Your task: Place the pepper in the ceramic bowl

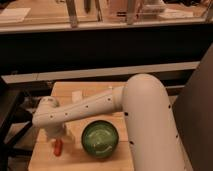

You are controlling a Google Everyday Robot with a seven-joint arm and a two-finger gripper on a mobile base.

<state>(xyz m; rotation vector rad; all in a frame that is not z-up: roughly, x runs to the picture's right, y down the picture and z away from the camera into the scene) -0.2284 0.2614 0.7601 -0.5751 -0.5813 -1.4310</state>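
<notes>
The pepper [58, 147], small and red-orange, lies on the wooden table [60, 162] near its front left. The ceramic bowl [100, 139], round, glossy and dark green with a pale pattern inside, stands upright just to the pepper's right. My white arm reaches from the right across the table. My gripper [55, 136] points down right above the pepper, to the left of the bowl. The gripper's body hides the pepper's upper end.
A small white object [76, 96] sits at the table's back, behind my arm. A dark shelf front and counter [100, 45] run behind the table. My arm's large white upper part [150, 125] covers the table's right side.
</notes>
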